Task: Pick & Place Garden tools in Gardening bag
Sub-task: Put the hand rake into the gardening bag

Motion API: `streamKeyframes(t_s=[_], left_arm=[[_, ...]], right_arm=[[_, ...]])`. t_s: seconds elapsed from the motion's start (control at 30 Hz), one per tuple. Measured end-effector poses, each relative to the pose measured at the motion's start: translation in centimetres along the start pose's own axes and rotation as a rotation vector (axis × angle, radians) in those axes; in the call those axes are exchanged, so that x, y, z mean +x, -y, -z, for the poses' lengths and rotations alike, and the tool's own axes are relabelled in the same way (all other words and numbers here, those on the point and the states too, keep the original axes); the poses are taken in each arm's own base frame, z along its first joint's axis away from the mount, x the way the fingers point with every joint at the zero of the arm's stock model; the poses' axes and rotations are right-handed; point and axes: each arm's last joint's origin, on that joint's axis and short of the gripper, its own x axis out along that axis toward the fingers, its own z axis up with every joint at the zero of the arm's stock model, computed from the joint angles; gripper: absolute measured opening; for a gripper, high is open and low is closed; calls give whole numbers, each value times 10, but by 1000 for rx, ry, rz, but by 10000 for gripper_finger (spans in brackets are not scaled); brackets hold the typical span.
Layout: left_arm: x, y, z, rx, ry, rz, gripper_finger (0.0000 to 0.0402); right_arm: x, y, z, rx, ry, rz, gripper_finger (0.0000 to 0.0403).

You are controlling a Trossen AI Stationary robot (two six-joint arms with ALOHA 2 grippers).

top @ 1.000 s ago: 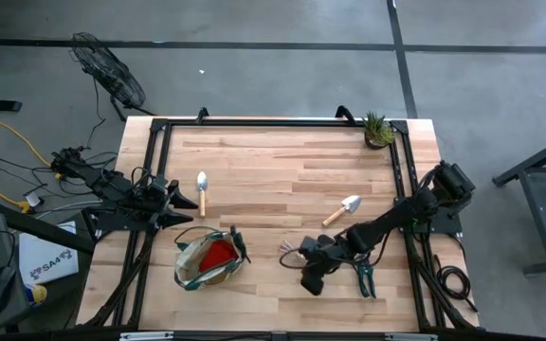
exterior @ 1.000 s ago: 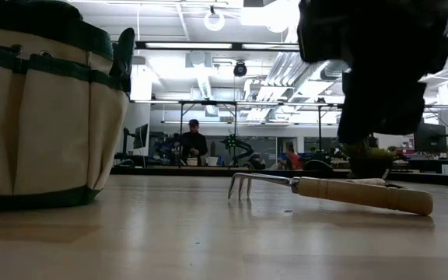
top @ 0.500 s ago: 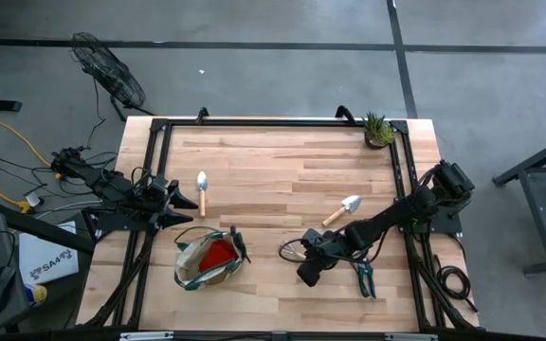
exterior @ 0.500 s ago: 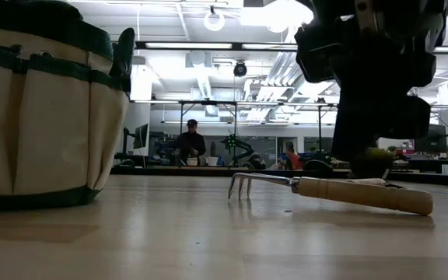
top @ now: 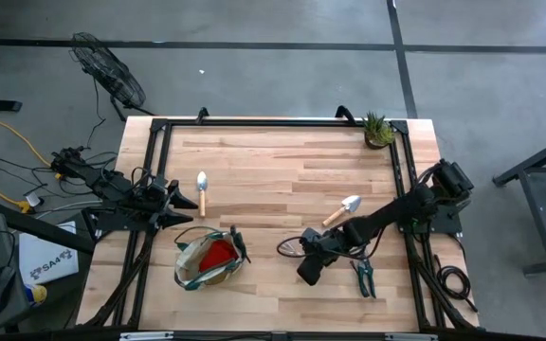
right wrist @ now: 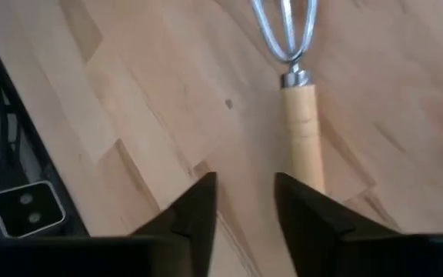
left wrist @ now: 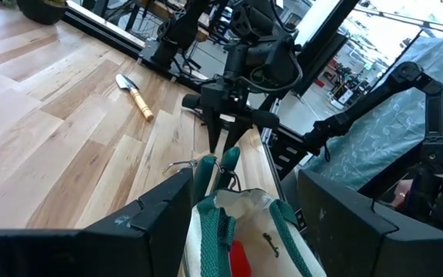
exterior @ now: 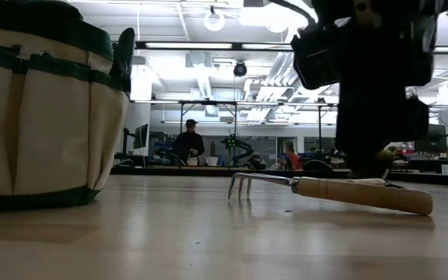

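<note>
The gardening bag [top: 207, 261] stands near the table's front left, with a red cloth piece [top: 218, 253] inside. The claw rake [exterior: 348, 190] lies flat on the wood right of the bag. My right gripper [top: 305, 273] hovers open above the rake. In the right wrist view the rake's wooden handle [right wrist: 301, 131] runs under one finger, and the gap between the fingers [right wrist: 244, 204] shows bare table. One trowel [top: 202, 189] lies by my left gripper [top: 184, 201], which waits open at the left edge. Another trowel [top: 342, 210] and a pruner [top: 363, 278] lie to the right.
A small potted plant [top: 377, 131] stands at the far right corner. A dark metal frame [top: 273, 121] runs round the table's edge. Bare wood lies between the two trowels and along the front edge. People sit in the room beyond the table.
My right gripper has moved a little toward the far edge, over the rake, and stands slightly lower in the low view. The rake, the bag and the other tools have stayed where they were.
</note>
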Motion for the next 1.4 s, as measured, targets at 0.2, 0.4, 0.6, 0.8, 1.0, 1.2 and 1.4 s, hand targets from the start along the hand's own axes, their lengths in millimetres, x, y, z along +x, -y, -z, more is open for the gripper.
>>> streamKeyframes(t_s=[0.2,0.4,0.6,0.8,1.0,1.2,1.4], left_arm=[[0,0,0,1,-4,-3,229],[0,-1,1,-16,-10,-6,229],[0,-1,2,-19,-18,-11,229],[0,-1,2,-19,-18,-11,229],[0,-1,2,-19,-18,-11,229],[0,-1,2,-18,-21,-14,229],[0,-1,2,-19,-21,-15,229]], right_arm=[[0,2,-5,-119,37,21,190],[0,7,-1,-191,66,108,189],[4,8,6,-263,43,131,188],[22,9,21,-292,4,166,187],[27,8,30,-300,31,197,187],[26,12,37,-372,3,256,187],[25,16,40,-396,-6,309,186]])
